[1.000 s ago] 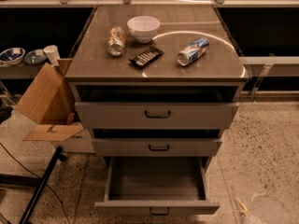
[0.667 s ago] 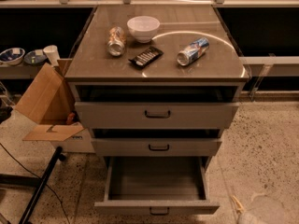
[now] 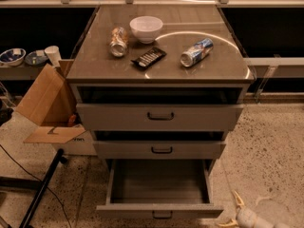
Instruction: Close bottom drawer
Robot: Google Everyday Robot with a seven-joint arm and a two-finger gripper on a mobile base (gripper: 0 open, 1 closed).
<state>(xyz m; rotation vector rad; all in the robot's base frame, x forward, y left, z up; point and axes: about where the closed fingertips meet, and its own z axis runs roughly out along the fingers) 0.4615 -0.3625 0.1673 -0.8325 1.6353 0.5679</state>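
Note:
The bottom drawer (image 3: 159, 182) of the grey cabinet is pulled far out, and its plain grey inside is empty. Its low front panel (image 3: 190, 211) with a small black bar handle (image 3: 162, 215) sits at the bottom edge of the camera view. My gripper (image 3: 232, 212) is low at the bottom right, just beside the right end of that front panel. Its yellowish fingers (image 3: 238, 201) are spread apart and hold nothing. The middle drawer (image 3: 159, 149) and the top drawer (image 3: 159, 116) each stand slightly out.
On the cabinet top (image 3: 95, 65) are a white bowl (image 3: 146, 28), two cans lying on their sides (image 3: 118, 41) (image 3: 196, 52) and a black wrapped snack bar. An open cardboard box (image 3: 45, 103) stands to the left, above a black stand leg (image 3: 40, 194). Speckled floor (image 3: 270, 151) lies to the right.
My gripper has edged slightly up and left, toward the right corner of the bottom drawer. The drawer has not moved.

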